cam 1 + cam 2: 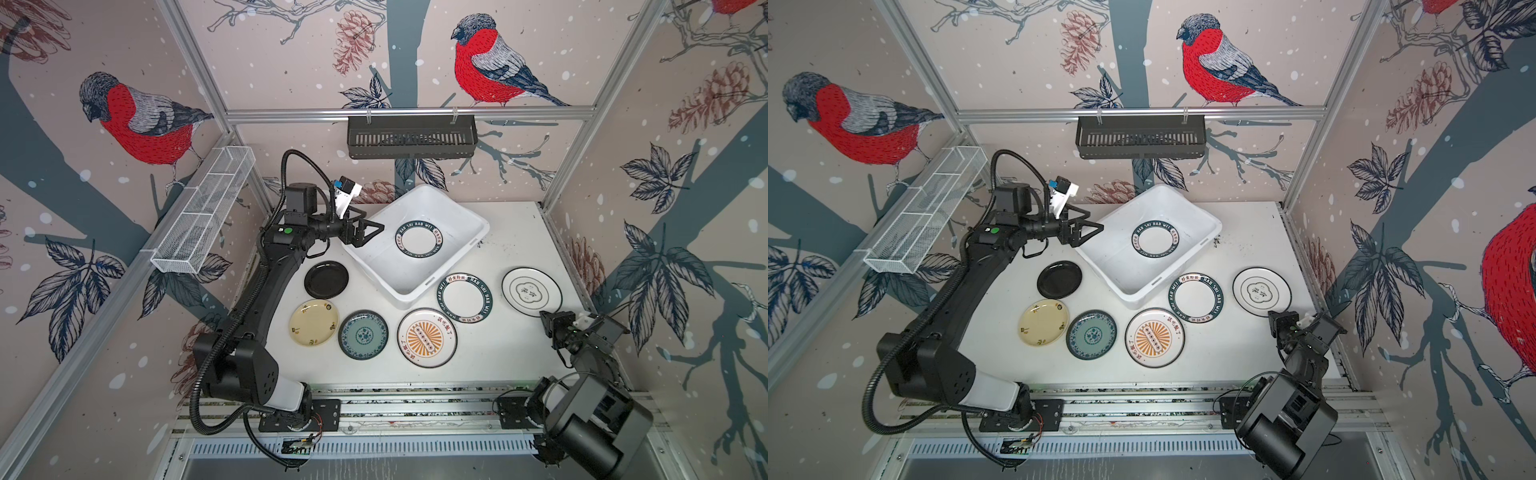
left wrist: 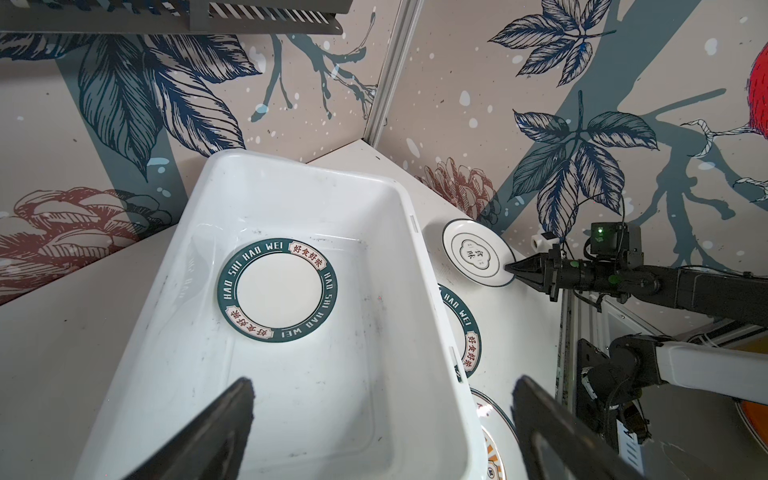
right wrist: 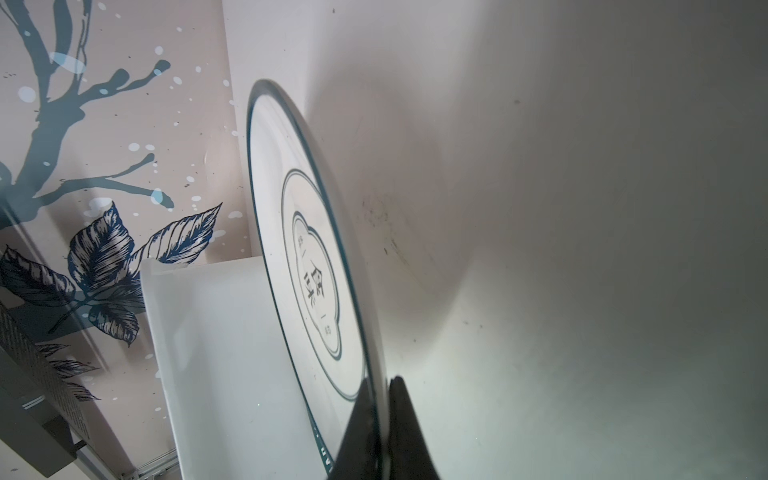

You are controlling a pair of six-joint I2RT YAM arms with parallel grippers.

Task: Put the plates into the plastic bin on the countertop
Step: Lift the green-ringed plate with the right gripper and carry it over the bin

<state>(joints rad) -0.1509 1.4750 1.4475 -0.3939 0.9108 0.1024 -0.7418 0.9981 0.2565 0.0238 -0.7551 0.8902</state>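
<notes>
Bird-papered walls ring the table (image 1: pixel 498 353); right jaws pinch the thin-ringed plate (image 1: pixel 532 291) by its lower-right rim (bin (image 1: pixel 409 297) lies upper left), left jaws gape empty.

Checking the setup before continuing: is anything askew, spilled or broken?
Only the plastic bin sits askew, turned diagonally to the countertop edges. The plates look whole; nothing is spilled.
</notes>
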